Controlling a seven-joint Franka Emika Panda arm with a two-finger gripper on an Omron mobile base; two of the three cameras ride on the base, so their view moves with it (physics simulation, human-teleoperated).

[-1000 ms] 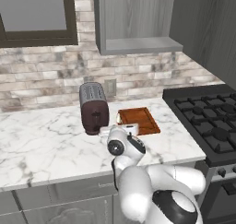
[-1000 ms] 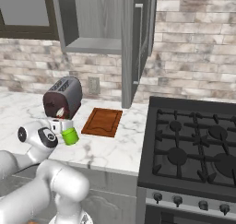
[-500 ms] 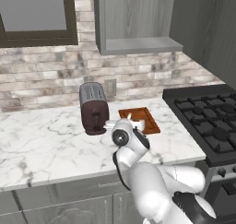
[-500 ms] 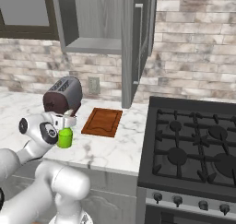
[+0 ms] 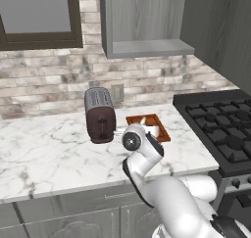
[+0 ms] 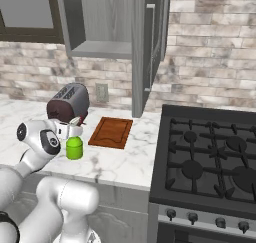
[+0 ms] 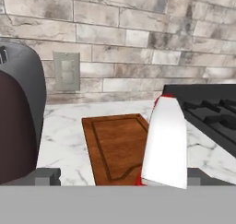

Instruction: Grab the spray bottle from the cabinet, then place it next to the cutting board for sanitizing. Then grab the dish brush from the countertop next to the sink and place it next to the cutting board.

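Gripper (image 6: 70, 130) jaws stand apart, around the bottle (image 6: 74, 148) upright on the tabletop (image 6: 120, 159); board (image 6: 111, 132) lies just beyond.

Arm bent forward and low, wrist roughly level, hand facing ahead. Gripper (image 6: 75, 129) jaws spread wide, not clamped on anything. In hand view the two dark fingertips (image 7: 45, 176) sit far apart at the bottom edge.
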